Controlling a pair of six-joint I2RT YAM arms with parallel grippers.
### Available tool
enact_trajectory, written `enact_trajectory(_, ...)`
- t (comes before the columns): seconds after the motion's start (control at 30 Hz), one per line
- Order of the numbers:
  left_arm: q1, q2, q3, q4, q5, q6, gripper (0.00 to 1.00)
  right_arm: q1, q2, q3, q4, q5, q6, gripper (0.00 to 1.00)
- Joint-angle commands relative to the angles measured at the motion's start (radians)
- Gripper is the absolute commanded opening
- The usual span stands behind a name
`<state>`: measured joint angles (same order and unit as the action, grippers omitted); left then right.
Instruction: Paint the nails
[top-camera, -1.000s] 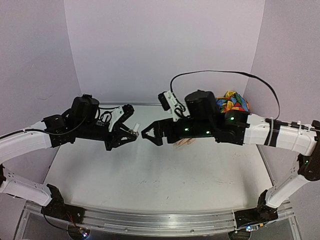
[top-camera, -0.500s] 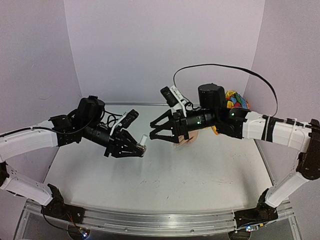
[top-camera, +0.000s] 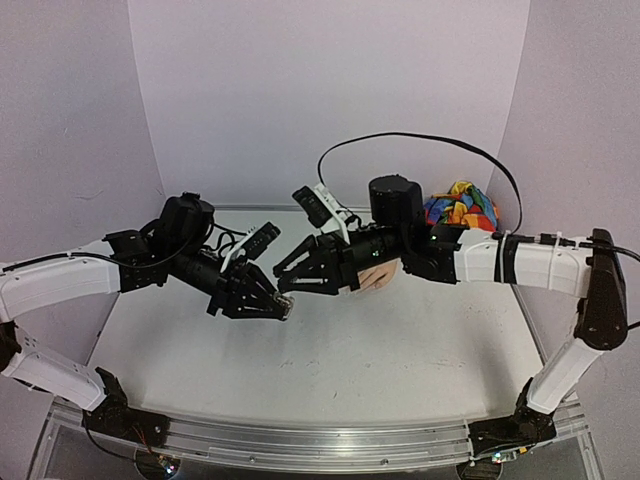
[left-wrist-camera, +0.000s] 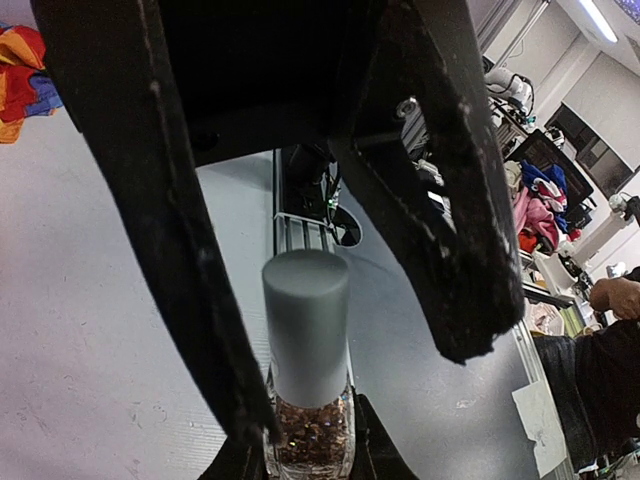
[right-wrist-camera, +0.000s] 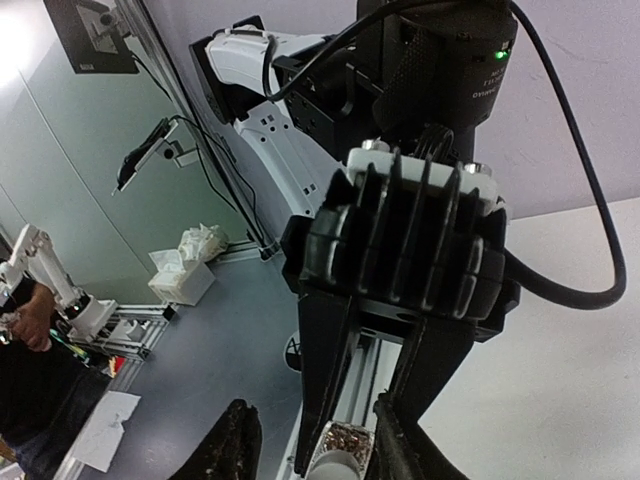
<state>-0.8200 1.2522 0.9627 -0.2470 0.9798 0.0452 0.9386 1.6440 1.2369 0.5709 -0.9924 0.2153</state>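
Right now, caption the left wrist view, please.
Left gripper holds the glitter polish bottle; right gripper, jaws apart, straddles its pale cap.

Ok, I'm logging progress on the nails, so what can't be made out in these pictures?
Nails: top view, the right arm covers most of the mannequin hand; fingertips too small.
Bottle base: left wrist view, cut by the bottom edge.
Cap: right wrist view, bottom edge cuts it between the right fingers.

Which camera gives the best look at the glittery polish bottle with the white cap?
Left wrist: the small glittery glass polish bottle with white cap sits centred and large. Right wrist catches only its top at the bottom edge; top external shows a speck.
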Motion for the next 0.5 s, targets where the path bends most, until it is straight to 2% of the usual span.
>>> enact_trajectory(0.0, -0.001, -0.031, 0.048, 0.056, 0.033, 0.013, 0.0, 0.014, 0.021, 0.055, 0.098, -0.062, 0.026, 0.32)
enact_trajectory(0.17, -0.001, -0.049, 0.043, 0.059, 0.008, 0.021, 0.0, 0.026, 0.034, 0.048, 0.101, -0.06, 0.035, 0.12)
enact_trajectory(0.3, -0.001, -0.071, 0.043, 0.077, -0.068, 0.016, 0.0, 0.045, 0.037, 0.013, 0.102, -0.009, 0.04, 0.0)
enact_trajectory(0.33, -0.001, -0.079, 0.043, 0.084, -0.103, 0.015, 0.0, 0.052, 0.038, 0.002, 0.103, 0.012, 0.044, 0.0)
enact_trajectory(0.43, -0.003, -0.118, 0.034, 0.122, -0.35, 0.005, 0.0, 0.074, 0.043, -0.031, 0.11, 0.121, 0.08, 0.0)
enact_trajectory(0.47, -0.006, -0.132, 0.023, 0.153, -0.517, -0.003, 0.0, 0.085, 0.05, -0.038, 0.112, 0.181, 0.101, 0.0)
